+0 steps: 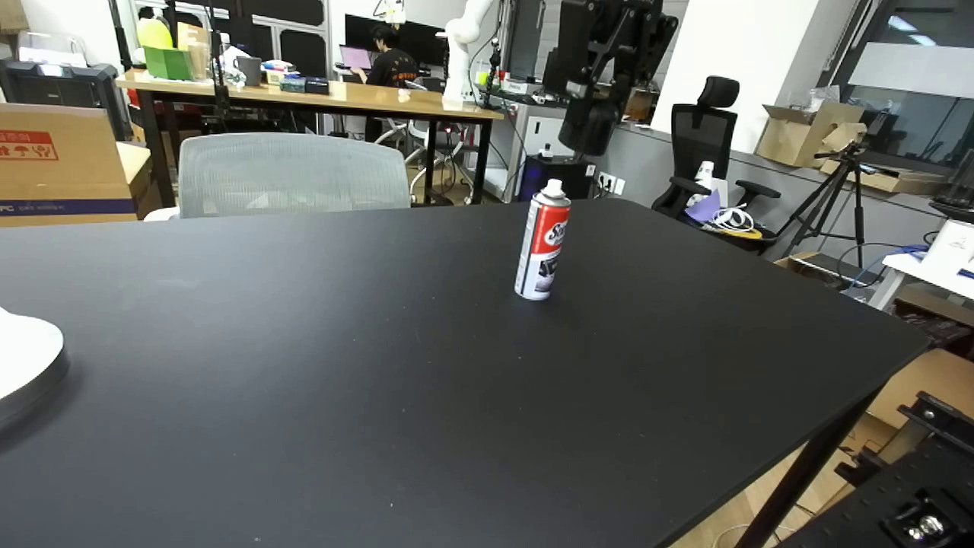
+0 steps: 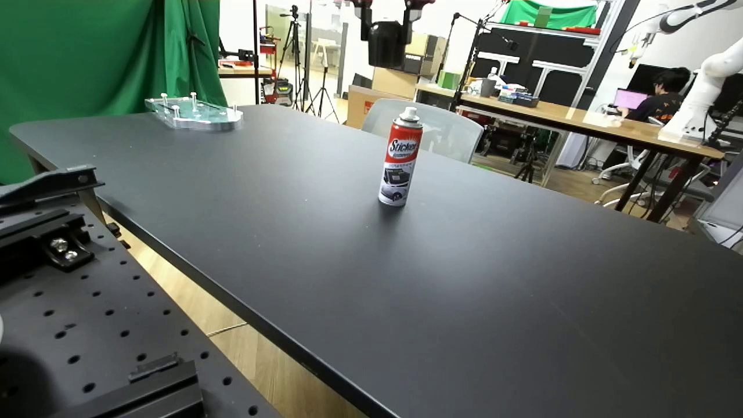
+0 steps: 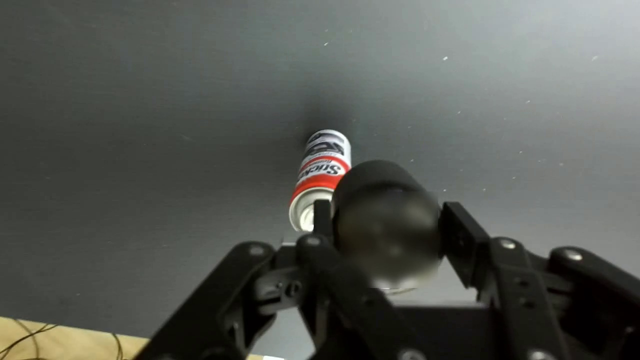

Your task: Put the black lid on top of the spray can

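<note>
The spray can point(image 1: 543, 240) stands upright on the dark table, with a red and white label and a bare white nozzle on top. It also shows in an exterior view point(image 2: 400, 154) and in the wrist view point(image 3: 322, 170). My gripper point(image 2: 386, 30) is shut on the black lid point(image 2: 386, 51), one finger on each side of it. The lid is well above the tabletop, higher than the can and apart from it. In the wrist view, the lid point(image 3: 380, 175) sits between the fingertips point(image 3: 386, 220), partly blurred, and the can's top is partly behind a finger.
The black table point(image 1: 342, 365) has a rounded far corner. A clear plate with pegs point(image 2: 197, 114) lies at its far end in an exterior view. A white rounded object point(image 1: 27, 354) is at the table's left edge. A grey chair point(image 1: 293, 175) stands behind the table.
</note>
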Robot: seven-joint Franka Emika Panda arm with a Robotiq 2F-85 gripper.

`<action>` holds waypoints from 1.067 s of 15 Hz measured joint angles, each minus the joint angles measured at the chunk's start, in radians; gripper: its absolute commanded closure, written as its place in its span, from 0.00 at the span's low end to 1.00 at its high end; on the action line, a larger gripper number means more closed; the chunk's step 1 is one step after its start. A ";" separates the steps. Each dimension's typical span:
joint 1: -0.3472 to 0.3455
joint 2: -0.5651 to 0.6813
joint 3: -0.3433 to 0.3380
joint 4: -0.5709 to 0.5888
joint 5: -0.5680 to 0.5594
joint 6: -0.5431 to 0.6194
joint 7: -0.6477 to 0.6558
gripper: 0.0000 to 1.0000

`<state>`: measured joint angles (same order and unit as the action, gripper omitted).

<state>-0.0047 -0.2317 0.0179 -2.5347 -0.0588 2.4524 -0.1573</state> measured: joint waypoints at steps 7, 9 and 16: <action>-0.051 0.132 -0.014 0.117 -0.061 0.024 0.075 0.68; -0.051 0.180 -0.017 0.155 -0.055 0.020 0.079 0.68; -0.039 0.303 -0.016 0.271 0.050 -0.038 0.076 0.68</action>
<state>-0.0440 0.0717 0.0023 -2.2639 -0.0086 2.4139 -0.0816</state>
